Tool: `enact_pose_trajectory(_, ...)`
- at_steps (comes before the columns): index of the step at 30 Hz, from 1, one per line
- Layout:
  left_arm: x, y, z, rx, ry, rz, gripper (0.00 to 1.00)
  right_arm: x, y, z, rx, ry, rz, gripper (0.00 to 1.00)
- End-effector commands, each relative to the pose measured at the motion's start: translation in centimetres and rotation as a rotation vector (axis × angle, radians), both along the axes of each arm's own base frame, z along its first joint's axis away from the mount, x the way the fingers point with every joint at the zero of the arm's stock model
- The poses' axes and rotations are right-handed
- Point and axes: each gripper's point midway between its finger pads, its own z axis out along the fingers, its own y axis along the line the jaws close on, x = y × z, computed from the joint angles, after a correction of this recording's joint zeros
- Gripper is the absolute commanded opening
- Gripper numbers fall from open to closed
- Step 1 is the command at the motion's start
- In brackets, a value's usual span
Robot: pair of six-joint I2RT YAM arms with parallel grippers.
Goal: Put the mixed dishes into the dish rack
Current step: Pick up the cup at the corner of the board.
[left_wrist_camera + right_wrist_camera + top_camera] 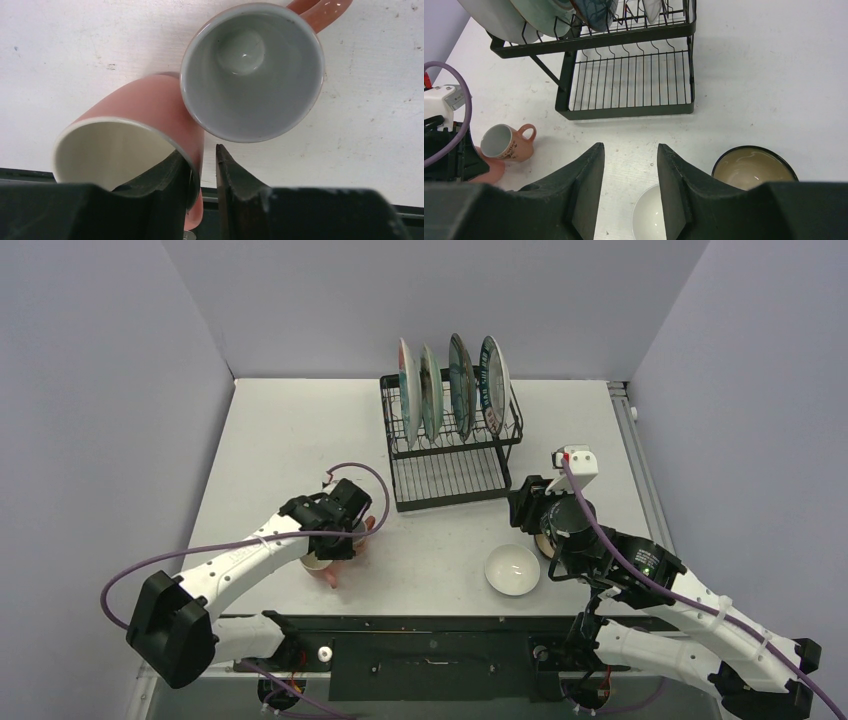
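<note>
Straddling the wall of an upright pink mug (145,105), my left end effector (198,150) stands narrow: one finger sits inside the mouth and the other outside. A sliver of surface (290,440) shows beside the outer finger, so I judge the wall not yet clamped. A rim pinch suits a mug standing upright, since the body is too broad to span. The second pink mug (250,70) touches it, mouth toward my camera.

From above, my left wrist hides that finger placement; only the left wrist view shows it. My right end effector (630,155) hangs fairly narrow and empty over the white bowl (513,570). Its camera shows the dark bowl (754,167), which my arm covers from above. Four plates (450,380) stand in the dish rack (450,502), far of both mugs.
</note>
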Motion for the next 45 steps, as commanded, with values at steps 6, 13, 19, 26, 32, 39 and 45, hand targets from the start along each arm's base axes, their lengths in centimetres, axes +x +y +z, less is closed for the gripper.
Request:
enact_pose_trajectory(6,1.0,-0.7,-0.3,-0.023,-0.008,-0.015,0.03,0.0,-0.2,-0.3,0.010,0.007,-0.010,0.38)
enact_pose_trajectory(13,0.8,-0.8,0.0,-0.040,-0.014,-0.015,0.00,0.0,-0.1,-0.3,0.014,0.008,-0.008,0.37)
enact_pose_trajectory(19,0.4,-0.9,1.4,-0.068,-0.021,-0.014,0.00,-0.2,-0.1,-0.6,0.015,0.014,-0.003,0.36)
enact_pose_trajectory(26,-1.1,-2.0,2.9,-0.162,0.008,-0.039,0.00,-0.1,0.2,-0.9,0.018,0.022,0.003,0.39)
enact_pose_trajectory(32,-2.5,-3.8,4.6,-0.296,0.033,-0.076,0.00,-0.3,0.9,-1.6,0.021,0.048,0.038,0.45)
enact_pose_trajectory(39,-3.5,-6.9,7.8,-0.501,0.034,-0.144,0.00,-1.1,1.9,-2.4,0.063,0.078,0.108,0.53)
enact_pose_trajectory(45,-3.9,-9.5,10.1,-0.659,0.028,-0.216,0.00,-2.3,2.8,-2.7,0.078,0.106,0.204,0.57)
